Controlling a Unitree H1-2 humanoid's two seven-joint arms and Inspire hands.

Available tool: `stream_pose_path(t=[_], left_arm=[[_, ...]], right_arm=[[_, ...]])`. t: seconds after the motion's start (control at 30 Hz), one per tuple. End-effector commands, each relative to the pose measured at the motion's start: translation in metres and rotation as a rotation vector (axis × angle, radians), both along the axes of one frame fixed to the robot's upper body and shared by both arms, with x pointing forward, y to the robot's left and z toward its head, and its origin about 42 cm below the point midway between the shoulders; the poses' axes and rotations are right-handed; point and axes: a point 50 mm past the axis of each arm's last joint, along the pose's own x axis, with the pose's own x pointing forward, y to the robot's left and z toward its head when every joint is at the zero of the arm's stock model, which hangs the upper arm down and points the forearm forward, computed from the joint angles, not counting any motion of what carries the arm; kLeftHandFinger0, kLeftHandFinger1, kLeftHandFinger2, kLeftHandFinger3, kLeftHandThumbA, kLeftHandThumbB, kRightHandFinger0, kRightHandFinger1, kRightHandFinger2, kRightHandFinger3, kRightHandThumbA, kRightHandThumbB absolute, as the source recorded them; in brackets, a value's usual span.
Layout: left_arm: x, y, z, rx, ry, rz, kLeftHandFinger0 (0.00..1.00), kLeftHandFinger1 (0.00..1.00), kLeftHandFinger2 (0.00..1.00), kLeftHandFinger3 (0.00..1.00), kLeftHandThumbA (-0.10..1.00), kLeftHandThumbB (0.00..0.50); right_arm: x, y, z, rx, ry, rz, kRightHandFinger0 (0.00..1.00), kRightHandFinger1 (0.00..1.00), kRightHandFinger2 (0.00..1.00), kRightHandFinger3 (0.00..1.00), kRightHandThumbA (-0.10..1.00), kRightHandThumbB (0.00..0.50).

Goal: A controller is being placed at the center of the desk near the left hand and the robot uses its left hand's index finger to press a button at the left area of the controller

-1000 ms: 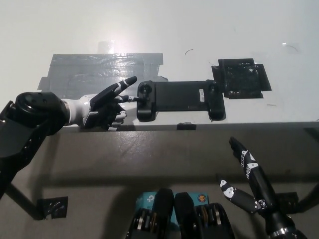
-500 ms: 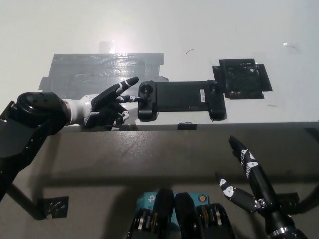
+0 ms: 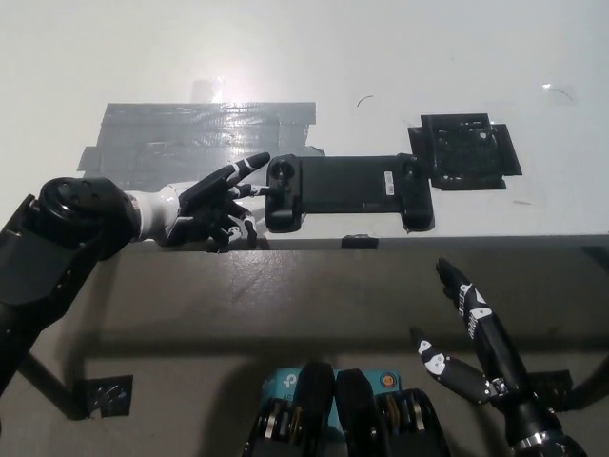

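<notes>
A black controller (image 3: 344,190) lies flat near the white desk's front edge, long side left to right. My left hand (image 3: 209,205) is just to its left, two fingers stretched out, the lower one with its tip at the controller's left end, the other fingers curled under; whether the tip presses a button I cannot tell. It holds nothing. My black right hand (image 3: 476,343) hangs low at the bottom right, below the desk edge, fingers apart and empty.
A grey tape patch (image 3: 171,138) covers the desk behind my left hand. A black square pad (image 3: 466,152) sits right of the controller. The desk's front edge (image 3: 400,238) runs just below the controller, with a small black clip (image 3: 359,242) on it.
My left hand has shifted a little to the right, bringing the outstretched fingertips closer to the controller's left end. The controller and right hand have hardly moved.
</notes>
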Motion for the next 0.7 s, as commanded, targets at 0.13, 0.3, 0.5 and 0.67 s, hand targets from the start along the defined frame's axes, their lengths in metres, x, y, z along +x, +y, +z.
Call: stream_pose_path(t=[0.13, 0.3, 0.5, 0.67], left_arm=[[-0.014, -0.006, -0.034, 0.097, 0.092, -0.044, 0.01, 0.1, 0.35, 1.0, 1.0, 0.439], [-0.012, -0.006, -0.026, 0.089, 0.079, -0.054, 0.01, 0.1, 0.35, 1.0, 1.0, 0.421], [-0.001, -0.009, 0.022, 0.012, -0.015, -0.07, 0.0, 0.0, 0.22, 1.0, 1.0, 0.461], [0.008, -0.007, 0.062, -0.119, -0.069, -0.052, 0.0, 0.0, 0.06, 1.0, 1.0, 0.445]], right_arm=[[0.008, 0.004, 0.013, 0.017, -0.052, 0.018, 0.99, 1.0, 1.0, 1.0, 0.57, 0.251], [0.008, 0.004, 0.014, 0.018, -0.059, 0.019, 0.98, 1.0, 1.0, 1.0, 0.56, 0.247], [0.009, 0.004, 0.014, 0.011, -0.057, 0.02, 0.98, 1.0, 1.0, 1.0, 0.57, 0.254], [0.008, 0.005, 0.015, 0.009, -0.055, 0.024, 0.98, 1.0, 1.0, 1.0, 0.54, 0.244]])
